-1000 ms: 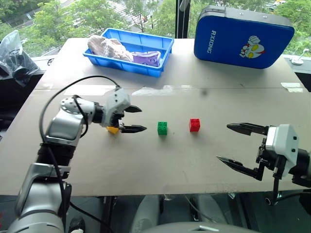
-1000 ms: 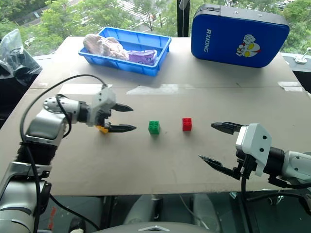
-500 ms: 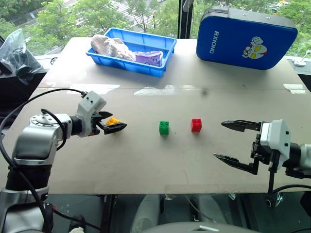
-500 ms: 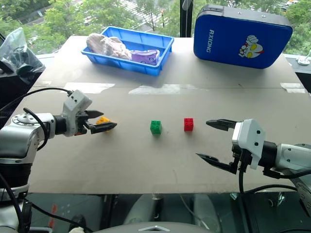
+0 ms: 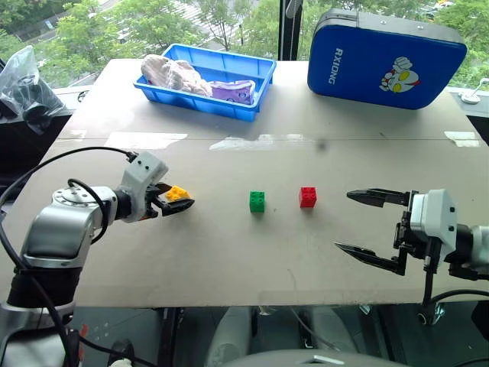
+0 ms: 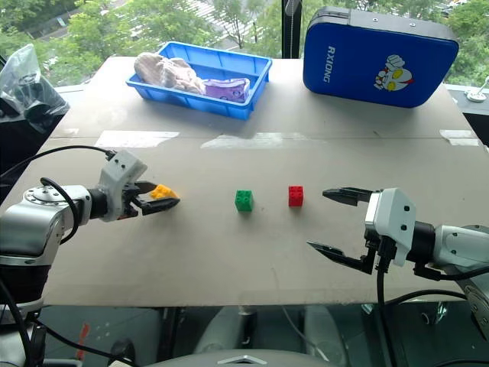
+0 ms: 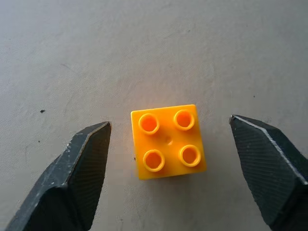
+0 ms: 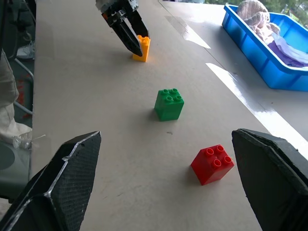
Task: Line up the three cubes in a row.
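1. Left wrist view: the left tool (image 7: 168,144) straddles the small yellow studded plastic cube (image 7: 167,140); both fingers (image 7: 82,173) stand clear of its sides, partly open, nothing gripped.
2. The yellow cube rests on the grey tabletop (image 5: 229,260), well left of the green studded plastic cube (image 5: 257,201).
3. The red studded plastic cube (image 5: 307,197) sits near the green one, to its right.
4. The right tool (image 5: 372,232) hovers wide open, empty, right of the red cube.
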Controlling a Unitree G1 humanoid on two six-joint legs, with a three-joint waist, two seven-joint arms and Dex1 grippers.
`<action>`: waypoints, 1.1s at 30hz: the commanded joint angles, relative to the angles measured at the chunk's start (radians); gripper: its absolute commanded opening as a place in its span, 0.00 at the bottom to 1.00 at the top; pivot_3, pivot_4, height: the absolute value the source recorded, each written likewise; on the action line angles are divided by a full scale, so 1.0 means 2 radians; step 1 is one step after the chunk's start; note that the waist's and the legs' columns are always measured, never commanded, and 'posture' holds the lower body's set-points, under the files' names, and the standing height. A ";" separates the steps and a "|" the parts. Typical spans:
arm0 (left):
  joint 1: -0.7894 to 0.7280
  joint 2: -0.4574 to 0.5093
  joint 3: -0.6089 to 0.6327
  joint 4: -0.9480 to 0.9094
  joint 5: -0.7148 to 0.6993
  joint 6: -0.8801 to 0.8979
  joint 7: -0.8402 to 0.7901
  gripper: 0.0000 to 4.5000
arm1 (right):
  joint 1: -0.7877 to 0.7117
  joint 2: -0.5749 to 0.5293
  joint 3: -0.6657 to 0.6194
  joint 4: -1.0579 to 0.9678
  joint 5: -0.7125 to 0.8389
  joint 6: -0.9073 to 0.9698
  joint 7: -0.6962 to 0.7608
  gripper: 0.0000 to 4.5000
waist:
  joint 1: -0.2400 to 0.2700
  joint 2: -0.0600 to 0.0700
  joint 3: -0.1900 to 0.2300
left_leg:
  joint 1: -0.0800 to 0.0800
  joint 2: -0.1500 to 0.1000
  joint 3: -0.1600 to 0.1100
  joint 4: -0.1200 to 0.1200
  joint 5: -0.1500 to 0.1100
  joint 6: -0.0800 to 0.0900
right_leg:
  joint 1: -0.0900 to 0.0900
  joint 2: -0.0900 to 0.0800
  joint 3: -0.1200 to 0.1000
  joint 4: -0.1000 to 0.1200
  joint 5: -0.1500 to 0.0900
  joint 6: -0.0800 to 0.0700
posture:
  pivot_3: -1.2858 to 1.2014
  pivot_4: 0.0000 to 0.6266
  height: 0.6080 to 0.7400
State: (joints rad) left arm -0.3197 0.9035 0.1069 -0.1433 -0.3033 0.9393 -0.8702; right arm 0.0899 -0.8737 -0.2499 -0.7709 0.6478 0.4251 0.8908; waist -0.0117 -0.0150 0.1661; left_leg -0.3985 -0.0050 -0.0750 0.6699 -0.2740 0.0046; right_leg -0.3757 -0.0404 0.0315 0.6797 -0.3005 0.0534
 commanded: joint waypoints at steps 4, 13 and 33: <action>0.001 0.013 -0.005 0.017 0.006 -0.046 -0.008 0.28 | -0.004 0.001 -0.011 -0.012 0.006 -0.008 0.001 1.00 | 0.000 0.000 0.000 | 0.000 0.000 0.000 0.000 0.000 0.000 | 0.000 0.000 0.000 0.000 0.000 0.000 | 0.52 0.24 1.00; -0.012 0.031 -0.025 0.076 -0.002 -0.214 -0.129 0.28 | -0.002 0.000 -0.011 -0.015 0.005 -0.005 -0.005 1.00 | 0.000 0.000 0.000 | 0.000 0.000 0.000 0.000 0.000 0.000 | 0.000 0.000 0.000 0.000 0.000 0.000 | 0.52 0.24 1.00; -0.191 -0.009 -0.142 0.349 0.090 -0.547 -0.360 0.28 | 0.012 -0.007 -0.033 -0.036 0.017 0.012 -0.018 1.00 | -0.002 0.000 0.000 | 0.000 -0.001 0.000 0.000 0.000 0.000 | 0.000 0.000 0.000 0.000 0.000 0.000 | 0.52 0.24 1.00</action>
State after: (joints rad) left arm -0.6739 0.8767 -0.1839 0.5432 -0.1293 -0.1307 -1.5681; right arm 0.1167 -0.8778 -0.2832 -0.8087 0.6682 0.4539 0.8627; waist -0.0148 -0.0151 0.1661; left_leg -0.3990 -0.0070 -0.0747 0.6702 -0.2740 0.0048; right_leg -0.3757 -0.0400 0.0305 0.6796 -0.3005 0.0535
